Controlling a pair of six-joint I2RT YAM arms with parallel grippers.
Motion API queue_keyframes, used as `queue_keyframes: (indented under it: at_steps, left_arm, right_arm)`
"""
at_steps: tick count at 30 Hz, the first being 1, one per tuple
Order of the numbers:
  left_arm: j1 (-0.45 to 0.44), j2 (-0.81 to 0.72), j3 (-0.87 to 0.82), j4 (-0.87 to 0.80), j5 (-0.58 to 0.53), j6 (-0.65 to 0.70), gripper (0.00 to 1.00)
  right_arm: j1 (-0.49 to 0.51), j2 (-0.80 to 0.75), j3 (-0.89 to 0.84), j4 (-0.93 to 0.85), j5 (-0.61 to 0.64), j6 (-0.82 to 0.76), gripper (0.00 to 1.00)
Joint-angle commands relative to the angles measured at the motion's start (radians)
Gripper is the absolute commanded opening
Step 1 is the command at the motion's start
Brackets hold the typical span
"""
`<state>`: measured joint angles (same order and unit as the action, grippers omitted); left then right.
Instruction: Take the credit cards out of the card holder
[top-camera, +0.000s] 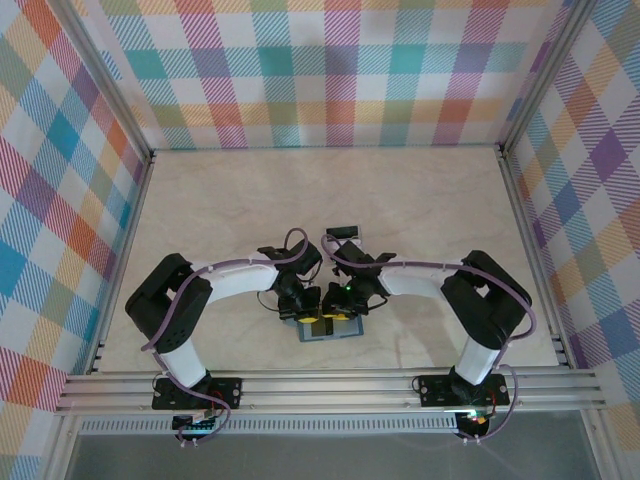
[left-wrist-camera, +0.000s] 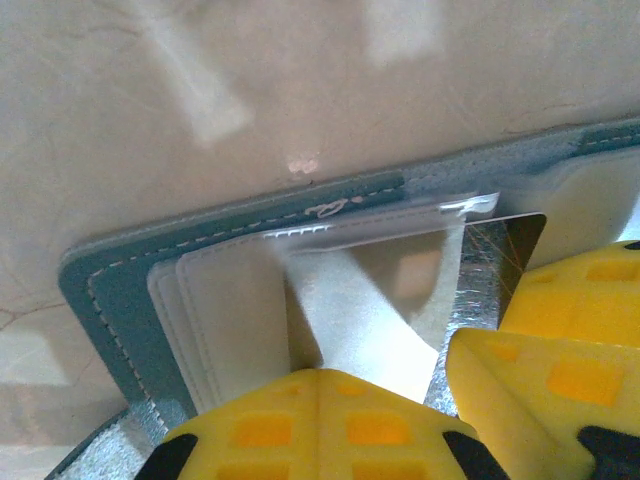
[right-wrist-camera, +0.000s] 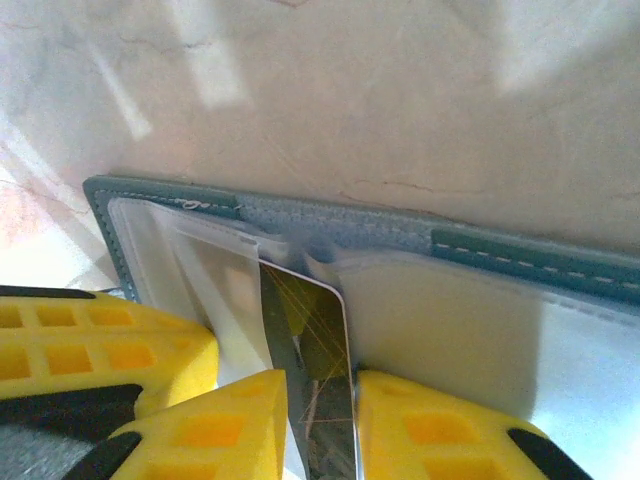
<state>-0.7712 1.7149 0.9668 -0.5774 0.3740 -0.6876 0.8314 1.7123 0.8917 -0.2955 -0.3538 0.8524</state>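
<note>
Your card holder (top-camera: 345, 333) lies open on the pale table (top-camera: 250, 200), near the middle of its near edge, just beyond the metal rail (top-camera: 320, 385). Its inner side faces up and its teal stitched edge (right-wrist-camera: 330, 225) points to the far side.

Both of your arms bend inward and meet right over it. The left gripper (top-camera: 312, 320) is on its left half and the right gripper (top-camera: 340, 318) is on its right half. The two are almost touching, so very little of the holder shows from above.

In the left wrist view your left gripper (left-wrist-camera: 318, 420) has its jaws pressed together with nothing between them. The tips rest on the clear plastic pocket (left-wrist-camera: 230, 320) of the left half. The right arm's yellow pads (left-wrist-camera: 580, 290) sit just beside them.

In the right wrist view your right gripper (right-wrist-camera: 320, 385) has its jaws open around a dark, shiny credit card (right-wrist-camera: 310, 320). One pad is on each side of the card. The card sticks up, tilted, out of the pocket close to the fold, and its rounded far corner is clear of the plastic. The left arm's pads (right-wrist-camera: 100, 350) crowd in from the left, close to that card.

Glare on the clear pockets hides whatever else they hold, so you cannot tell where a second card is.

Plaid walls (top-camera: 330, 70) close in the table on the left, right and far sides.
</note>
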Motion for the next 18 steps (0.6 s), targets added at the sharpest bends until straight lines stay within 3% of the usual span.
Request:
queue_keyframes:
  at_steps: [1,10,18]
  left_arm:
    - [-0.021,0.052,-0.015,-0.065,-0.056,0.007,0.03]
    - [-0.025,0.047,-0.007,-0.075,-0.062,0.008,0.03]
    - [-0.028,0.038,-0.003,-0.072,-0.062,0.004,0.03]
  right_arm:
    - [-0.010,-0.028,-0.049,0.111,-0.060,0.014,0.26]
    - [-0.035,-0.127,-0.140,0.259,-0.121,0.041,0.22]
    - [-0.042,-0.108,-0.168,0.317,-0.146,0.047,0.19]
